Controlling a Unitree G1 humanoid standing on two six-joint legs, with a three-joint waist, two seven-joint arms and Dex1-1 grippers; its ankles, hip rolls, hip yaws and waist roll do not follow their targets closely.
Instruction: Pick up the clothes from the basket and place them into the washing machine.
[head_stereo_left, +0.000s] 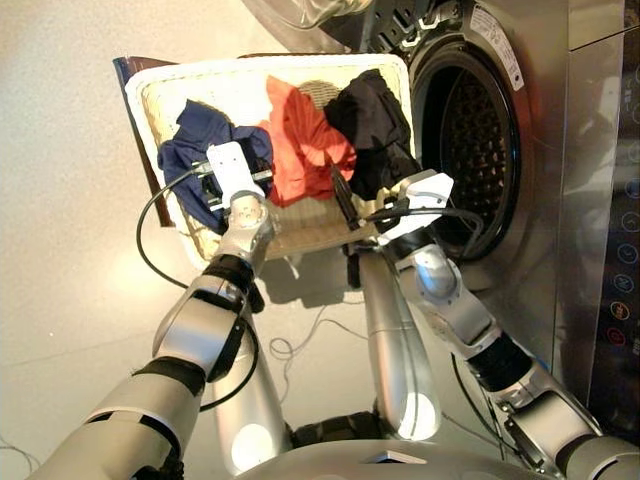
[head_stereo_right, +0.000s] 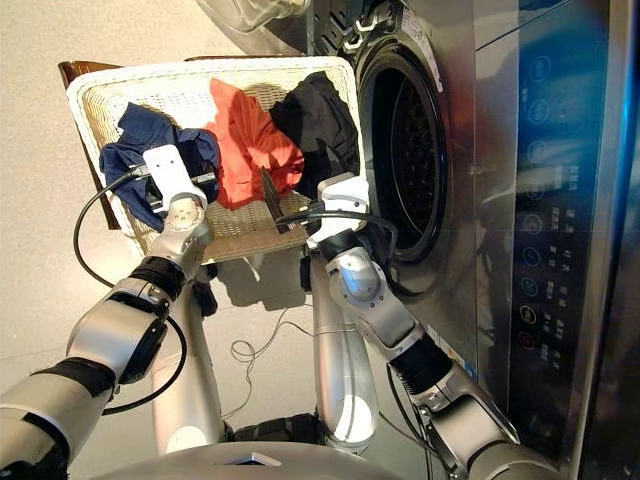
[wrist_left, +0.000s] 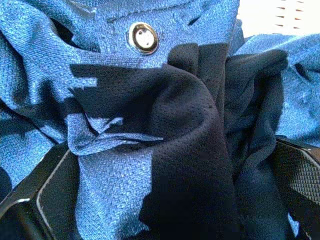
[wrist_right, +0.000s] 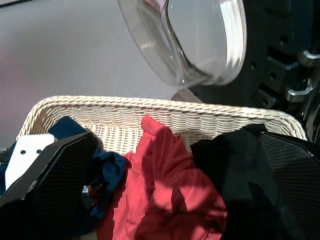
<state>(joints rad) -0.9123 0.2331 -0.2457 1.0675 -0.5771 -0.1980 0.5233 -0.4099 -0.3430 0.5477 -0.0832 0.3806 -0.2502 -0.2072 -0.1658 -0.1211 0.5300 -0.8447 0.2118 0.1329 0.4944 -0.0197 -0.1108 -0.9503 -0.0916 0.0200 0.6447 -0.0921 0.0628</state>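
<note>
My left pincer (wrist_left: 165, 200) is spread open over the navy garment (head_stereo_left: 200, 140) at the basket's (head_stereo_left: 175, 75) left end, while my right pincer (wrist_right: 170, 200) hangs spread over the orange-red (head_stereo_left: 305, 140) and black (head_stereo_left: 370, 120) garments, beside the washing machine's (head_stereo_left: 470, 130) open drum.

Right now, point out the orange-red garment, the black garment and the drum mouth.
orange-red garment (head_stereo_left: 305, 145): left eye view, middle of the cloth.
black garment (head_stereo_left: 370, 125): left eye view, upper bunched part.
drum mouth (head_stereo_left: 470, 150): left eye view, dark inside.
</note>
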